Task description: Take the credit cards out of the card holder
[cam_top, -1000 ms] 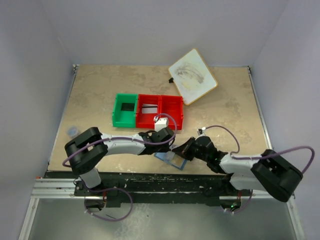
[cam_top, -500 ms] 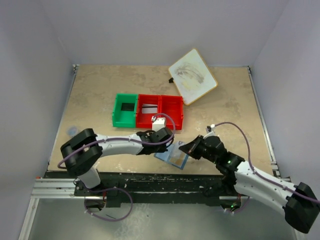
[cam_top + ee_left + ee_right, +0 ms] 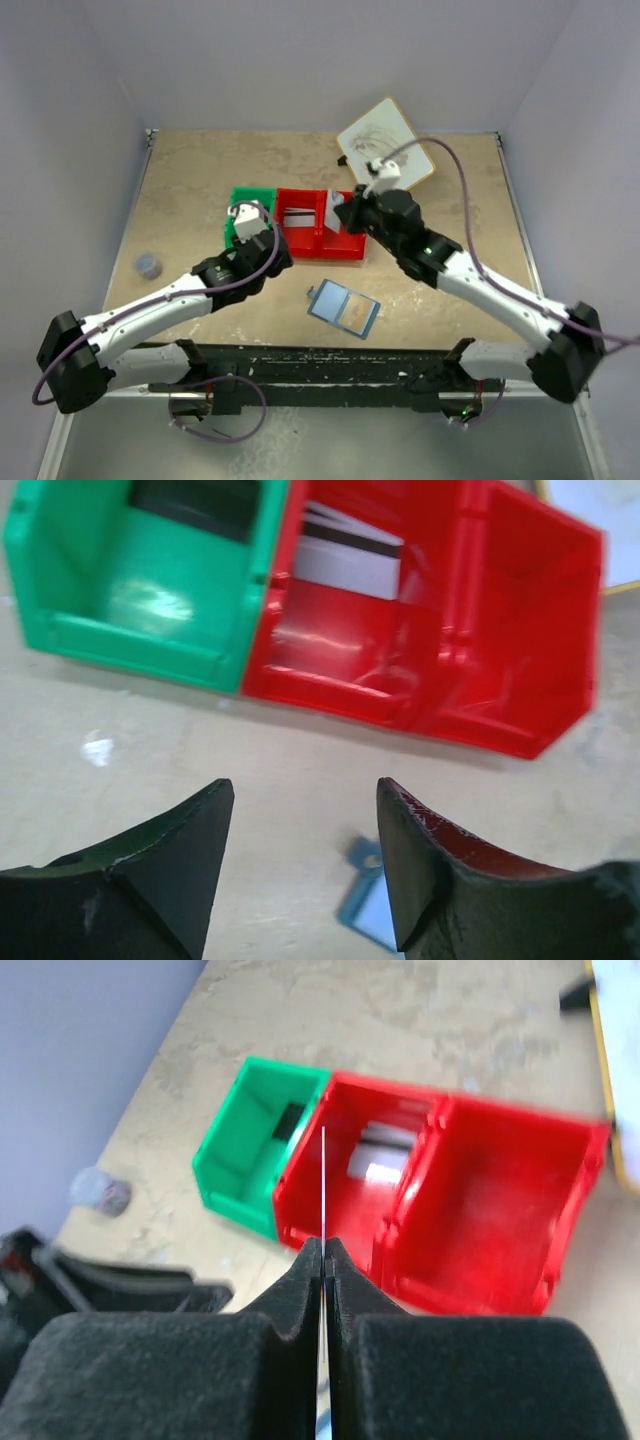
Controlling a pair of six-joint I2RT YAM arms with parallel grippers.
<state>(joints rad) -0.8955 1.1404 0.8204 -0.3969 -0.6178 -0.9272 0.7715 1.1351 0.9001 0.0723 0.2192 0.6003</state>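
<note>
The card holder (image 3: 343,307) lies open on the table, pale blue inside, in front of the bins; one corner (image 3: 365,905) shows in the left wrist view. My right gripper (image 3: 340,212) (image 3: 323,1245) is shut on a thin credit card (image 3: 329,204), seen edge-on (image 3: 323,1185), above the middle red bin (image 3: 298,232). A grey-white credit card with a dark stripe (image 3: 345,555) (image 3: 385,1155) lies in that bin. A dark card (image 3: 195,500) (image 3: 290,1120) lies in the green bin (image 3: 243,225). My left gripper (image 3: 272,252) (image 3: 305,790) hangs open and empty just before the green bin.
A second red bin (image 3: 348,225) adjoins the first on the right. A white wood-rimmed board (image 3: 385,150) lies at the back right. A small round grey cap (image 3: 148,264) sits near the left table edge.
The left gripper has opened and drawn back from the card holder toward the green bin. The right gripper has lifted away from the holder with a card to above the red bins.
</note>
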